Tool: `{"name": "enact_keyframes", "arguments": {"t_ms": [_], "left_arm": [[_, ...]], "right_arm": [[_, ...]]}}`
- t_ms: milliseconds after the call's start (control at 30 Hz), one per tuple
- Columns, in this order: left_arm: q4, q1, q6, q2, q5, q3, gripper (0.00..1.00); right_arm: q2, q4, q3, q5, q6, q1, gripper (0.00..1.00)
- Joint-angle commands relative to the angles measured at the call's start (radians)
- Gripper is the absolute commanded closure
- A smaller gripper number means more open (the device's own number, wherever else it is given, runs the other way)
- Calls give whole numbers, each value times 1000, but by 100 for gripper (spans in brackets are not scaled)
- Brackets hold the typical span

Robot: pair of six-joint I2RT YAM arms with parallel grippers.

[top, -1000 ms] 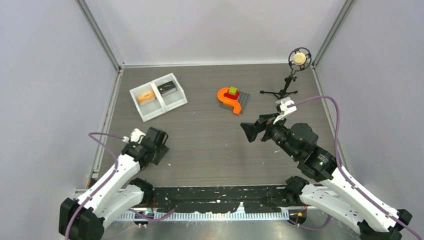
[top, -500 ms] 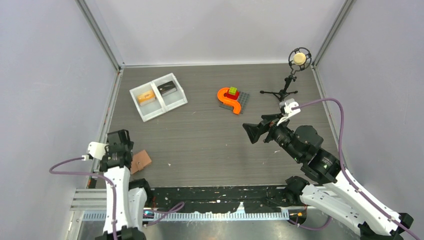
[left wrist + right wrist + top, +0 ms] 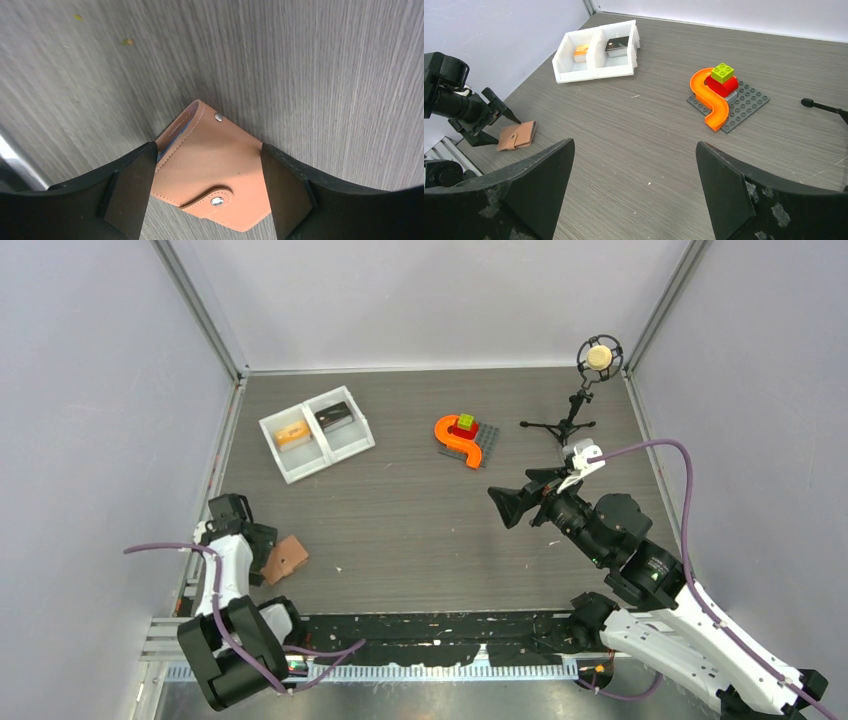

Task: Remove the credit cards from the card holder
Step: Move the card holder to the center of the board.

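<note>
Salmon-brown card holder [image 3: 210, 170] with silver snaps, dark grey wood-grain table [image 3: 420, 530], white tray [image 3: 594, 71], orange track [image 3: 711, 102].

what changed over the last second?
The left gripper swung back toward the table's near-left edge, uncovering the card holder. Its open fingers now straddle the closed holder, with nothing gripped. The right gripper barely shifted; white tray and toy blocks unchanged.

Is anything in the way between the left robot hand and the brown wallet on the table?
Nothing visible is in the way. The left gripper is open right over the card holder, with a finger on each side of it and only bare table around. The holder's tab is snapped shut.
</note>
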Motion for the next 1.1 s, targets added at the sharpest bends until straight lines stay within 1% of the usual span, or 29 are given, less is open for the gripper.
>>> {"name": "enact_keyframes", "arguments": {"t_ms": [0,133,267,400,567,667,767,867,1067], "left_arm": [[92,8,43,43,161,-29,24],[128,7,31,47,277,-79,29],[156,-5,14,39,360,-122,33],[165,-89,-22,28,382,-150,34],[169,-221,-103,-2,396,-172,35],[177,-321,-173,-35,397,-186,35],[184,-434,-254,-60,382,-189,36],[197,-571,-335,-67,359,-187,36],[216,-823,-452,-31,295,-131,37]], "right_arm": [[-10,39,6,16,-18,4,0],[-7,42,-1,23,-18,4,0],[-2,46,-3,24,-12,4,0],[-1,49,-5,30,-4,4,0],[3,50,-4,28,9,4,0],[0,49,-3,24,16,4,0],[0,48,-3,24,23,4,0],[-1,48,-4,26,25,4,0],[9,48,-3,28,35,4,0]]}}
